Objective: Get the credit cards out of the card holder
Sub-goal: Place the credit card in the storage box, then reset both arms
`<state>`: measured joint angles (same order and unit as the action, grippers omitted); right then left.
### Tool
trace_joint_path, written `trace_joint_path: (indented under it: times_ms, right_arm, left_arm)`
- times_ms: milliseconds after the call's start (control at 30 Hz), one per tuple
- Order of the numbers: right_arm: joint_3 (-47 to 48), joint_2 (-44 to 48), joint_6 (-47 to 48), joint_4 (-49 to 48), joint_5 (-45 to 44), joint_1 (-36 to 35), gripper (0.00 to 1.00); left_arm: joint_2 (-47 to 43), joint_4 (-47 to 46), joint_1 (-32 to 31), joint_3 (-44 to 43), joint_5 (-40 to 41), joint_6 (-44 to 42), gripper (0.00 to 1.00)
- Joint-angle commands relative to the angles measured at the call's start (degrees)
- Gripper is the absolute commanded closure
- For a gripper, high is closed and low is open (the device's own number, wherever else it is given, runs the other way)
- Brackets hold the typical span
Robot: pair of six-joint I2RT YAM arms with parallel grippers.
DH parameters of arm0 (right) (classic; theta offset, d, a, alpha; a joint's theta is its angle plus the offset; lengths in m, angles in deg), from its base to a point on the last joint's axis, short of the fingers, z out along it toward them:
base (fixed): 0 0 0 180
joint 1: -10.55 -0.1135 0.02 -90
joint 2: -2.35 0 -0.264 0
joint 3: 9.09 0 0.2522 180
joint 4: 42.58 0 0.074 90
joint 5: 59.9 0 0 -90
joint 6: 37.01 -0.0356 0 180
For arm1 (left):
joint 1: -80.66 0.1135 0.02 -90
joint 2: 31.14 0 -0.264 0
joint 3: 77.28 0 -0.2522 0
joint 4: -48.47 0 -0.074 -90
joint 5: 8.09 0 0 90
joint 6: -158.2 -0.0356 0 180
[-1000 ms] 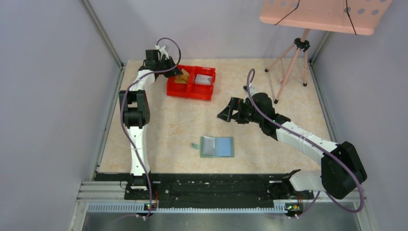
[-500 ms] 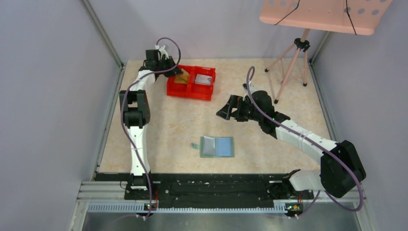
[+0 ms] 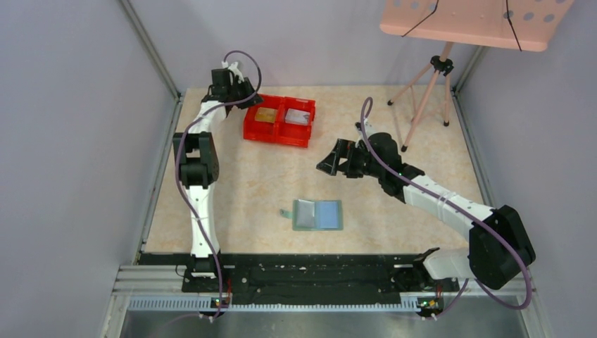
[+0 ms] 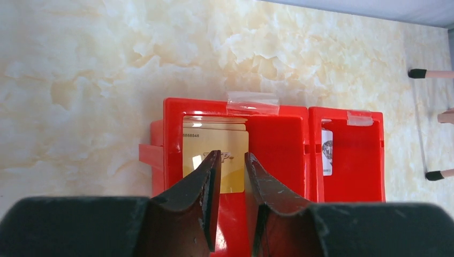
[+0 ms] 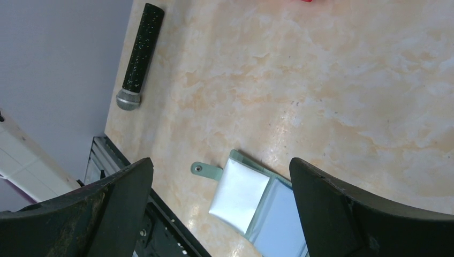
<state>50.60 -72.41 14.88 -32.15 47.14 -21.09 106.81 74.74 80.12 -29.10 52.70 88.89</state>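
Note:
The sage-green card holder (image 3: 318,215) lies open and flat near the table's front middle, with its tab to the left. It also shows in the right wrist view (image 5: 251,195), where its pale inner pockets face up. A gold-yellow credit card (image 3: 265,115) lies in the left compartment of a red double bin (image 3: 279,134). It also shows in the left wrist view (image 4: 203,140). A pale card (image 3: 299,116) lies in the right compartment. My left gripper (image 3: 236,88) hovers at the bin's back left, its jaws slightly apart and empty (image 4: 232,155). My right gripper (image 3: 331,163) is wide open above the table, behind the holder (image 5: 220,163).
A pink tripod (image 3: 429,77) stands at the back right under a pink board (image 3: 472,21). Grey walls close in the left, right and back. A black speckled cylinder with a grey end (image 5: 136,59) lies near the left wall. A black rail (image 3: 310,271) runs along the front.
My left gripper has let go of the gold card, which now lies flat in the bin, and has drawn back to the left. The right gripper has barely moved.

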Motion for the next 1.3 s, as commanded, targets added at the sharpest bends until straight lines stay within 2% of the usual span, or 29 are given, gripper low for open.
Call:
trace_joint_path:
  times_ms: [0, 200, 400, 533, 600, 733, 800, 833, 1033, 1133, 1267]
  right_arm:
    - [2.15, 1.52, 0.12, -0.95, 0.19, 0.38, 0.02]
    - [1.56, 2.34, -0.03, -0.94, -0.12, 0.41, 0.02]
    - [2.97, 2.5, 0.55, 1.52, -0.96, 0.37, 0.02]
    - [5.86, 2.91, 3.93, 8.53, -3.05, 0.39, 0.01]
    - [7.25, 3.4, 5.94, 11.79, -4.69, 0.41, 0.01]
    - [8.3, 6.51, 7.93, 15.66, -9.46, 0.39, 0.01]
    - [7.86, 8.78, 8.41, 16.51, -12.5, 0.36, 0.01]
    - [7.44, 10.45, 8.42, 16.79, -13.95, 0.41, 0.01]
    - [8.44, 16.55, 10.31, 20.59, -16.56, 0.44, 0.01]
    - [7.96, 19.88, 10.42, 21.66, -19.84, 0.44, 0.01]
    - [5.95, 24.62, 9.94, 21.71, -19.81, 0.4, 0.01]
  left_arm:
    - [-5.6, -3.2, 0.18, -1.17, 3.74, -1.32, 0.71]
    - [-8.03, -2.17, 0.13, -0.88, 4.67, -2.32, 0.7]
    - [-12.75, 1.31, 0.18, 0.83, 2.2, -1.53, 0.69]
    - [-18.57, 3.84, 0.18, 4.52, -0.64, 0.13, 0.6]
    - [-21.84, 5.46, 0.18, 6.9, -2.51, 1.41, 0.54]
    - [-30.01, 7.4, 0.18, 14.55, -6.58, 3.91, 0.33]
    - [-34.27, 7.54, -0.17, 19.11, -8.22, 4.55, 0.08]
    - [-36.55, 7.65, -0.52, 21.24, -9.01, 4.92, 0.02]
    - [-49.89, 8.6, -5.19, 31.72, -9.54, 4.98, 0.01]
    - [-56.33, 8.63, -8.01, 37.05, -7.82, 4.29, 0.01]
    - [-64.54, 8.67, -9.7, 44.97, -6.29, 5.04, 0.01]
